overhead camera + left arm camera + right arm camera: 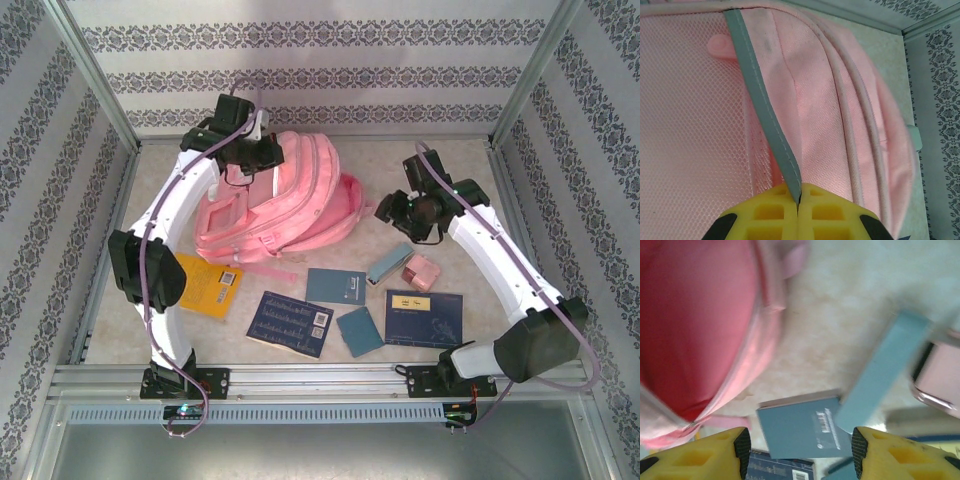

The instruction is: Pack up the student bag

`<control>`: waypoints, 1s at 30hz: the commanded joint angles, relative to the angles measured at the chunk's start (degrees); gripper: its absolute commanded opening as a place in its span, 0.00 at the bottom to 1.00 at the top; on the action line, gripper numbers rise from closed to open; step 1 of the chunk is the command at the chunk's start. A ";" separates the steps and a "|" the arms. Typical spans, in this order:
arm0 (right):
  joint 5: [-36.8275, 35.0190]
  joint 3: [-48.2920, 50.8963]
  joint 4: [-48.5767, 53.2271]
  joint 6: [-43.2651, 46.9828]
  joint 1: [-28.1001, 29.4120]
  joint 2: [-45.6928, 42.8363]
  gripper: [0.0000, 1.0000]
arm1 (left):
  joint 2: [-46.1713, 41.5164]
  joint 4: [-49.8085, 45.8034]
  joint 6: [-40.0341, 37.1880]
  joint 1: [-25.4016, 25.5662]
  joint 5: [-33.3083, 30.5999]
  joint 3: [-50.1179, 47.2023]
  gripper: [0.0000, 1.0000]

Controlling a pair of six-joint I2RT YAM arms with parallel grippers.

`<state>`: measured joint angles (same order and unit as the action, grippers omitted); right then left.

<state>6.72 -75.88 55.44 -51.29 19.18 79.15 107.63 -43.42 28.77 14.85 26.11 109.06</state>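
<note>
step in hand: holding the student bag open. it lies at the far middle of the table. the left gripper is clenched on its grey edge strip. the right gripper hangs released, empty, beside the bag, above a teal notebook. next move, likely: grasp a book and load it into the opening.

The student bag fills the far middle of the desk; the far right corner lies bare. Along the near edge an orange book, dark blue book, teal book, small teal book and navy book lie close-set, with narrow gaps. A light blue box and pink box stand just behind. Between bag and light blue box is bare desk, under the open-jawed right tool.
</note>
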 commanded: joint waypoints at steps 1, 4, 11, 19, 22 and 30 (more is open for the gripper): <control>-3.20 4.81 6.34 -14.05 -0.36 -1.09 0.56 | -0.17 5.84 -1.06 0.57 3.37 2.34 0.00; 0.81 7.73 3.12 -19.29 -0.45 -0.61 0.65 | 0.28 5.93 -2.12 0.61 4.24 2.74 0.00; 2.33 9.91 -0.52 -25.97 -0.04 3.14 0.72 | -1.56 7.03 -1.88 0.70 6.22 -1.48 0.00; 1.18 9.14 -4.19 -27.60 1.61 11.24 0.72 | -4.45 8.40 -0.93 0.87 6.95 -7.63 0.00; 1.42 10.09 -5.40 -27.50 2.36 13.91 0.72 | -4.52 8.91 -0.30 0.88 7.52 -8.68 0.00; 0.27 12.21 -7.18 -25.66 2.75 16.36 0.65 | -5.32 8.92 -0.74 0.87 7.95 -9.87 0.00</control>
<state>8.34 -64.84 48.71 -77.67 21.65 95.02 106.06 -36.73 27.73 15.05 31.70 99.50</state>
